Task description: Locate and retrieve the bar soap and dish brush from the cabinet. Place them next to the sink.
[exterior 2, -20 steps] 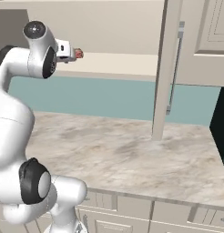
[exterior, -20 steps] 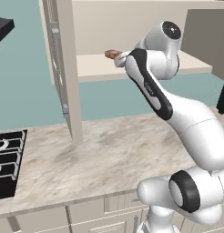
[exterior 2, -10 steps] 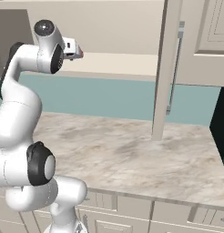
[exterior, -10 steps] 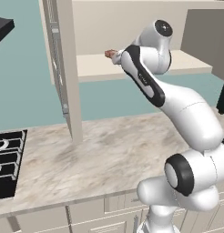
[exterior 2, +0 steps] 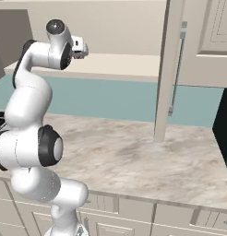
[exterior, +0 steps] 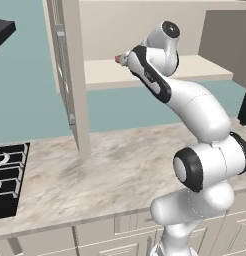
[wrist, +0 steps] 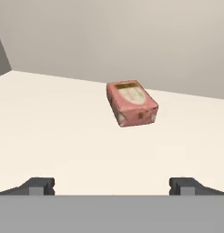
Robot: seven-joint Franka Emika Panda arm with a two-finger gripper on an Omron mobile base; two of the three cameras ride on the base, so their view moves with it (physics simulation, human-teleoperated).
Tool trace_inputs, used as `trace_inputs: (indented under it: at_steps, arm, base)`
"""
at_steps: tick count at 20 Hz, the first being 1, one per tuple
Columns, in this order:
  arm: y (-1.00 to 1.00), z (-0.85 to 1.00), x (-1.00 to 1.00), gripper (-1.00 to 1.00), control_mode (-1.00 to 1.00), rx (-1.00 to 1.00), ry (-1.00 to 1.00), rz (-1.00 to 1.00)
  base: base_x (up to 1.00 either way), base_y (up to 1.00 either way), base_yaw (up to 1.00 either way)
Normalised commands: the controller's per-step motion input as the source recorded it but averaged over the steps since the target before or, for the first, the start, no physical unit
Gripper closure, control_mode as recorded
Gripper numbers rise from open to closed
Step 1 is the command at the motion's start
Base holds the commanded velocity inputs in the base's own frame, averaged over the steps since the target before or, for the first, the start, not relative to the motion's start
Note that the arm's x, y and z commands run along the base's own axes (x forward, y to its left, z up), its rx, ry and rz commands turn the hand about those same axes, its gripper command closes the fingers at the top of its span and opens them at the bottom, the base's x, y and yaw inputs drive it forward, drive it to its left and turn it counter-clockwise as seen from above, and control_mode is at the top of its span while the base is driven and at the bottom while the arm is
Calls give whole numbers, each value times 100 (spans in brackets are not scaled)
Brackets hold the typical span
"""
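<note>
The end effector stands released, its two dark fingertips wide apart at the bottom of the hand view with nothing between them. It points across the pale shelf of the cabinet, level with the shelf surface. Ahead of it, well apart from the fingertips, lies the bar soap, a reddish-pink rectangular block lying flat on the shelf, turned at a slight angle, with a pale label on its top face and a small mark on its near end. It sits a little right of the midline between the fingertips, in front of the plain back wall of the cabinet.

In the left base view the end effector reaches in over the front edge of the shelf, and a sliver of the bar soap shows just beyond it. In the right base view the end effector is at the shelf's near edge.

The white arm rises from the base and bends up to shelf height. An open cabinet door hangs edge-on above the marbled desk. A black stovetop sits at the left end of the desk.
</note>
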Motion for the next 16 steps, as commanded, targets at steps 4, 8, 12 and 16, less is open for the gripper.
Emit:
trace_inputs:
  at_steps: [4, 8, 12, 16]
  arm:
    - [-16, -6, 42, -100, -100, 0, 3, -6]
    - [-11, -8, 55, -100, -100, 0, 1, -5]
    - [-4, -1, 31, -100, -100, 6, 0, 0]
    - [0, -6, 5, -100, -100, 1, 0, 2]
  base:
    - [0, 0, 0]
    - [0, 0, 0]
    - [0, 0, 0]
    - [0, 0, 0]
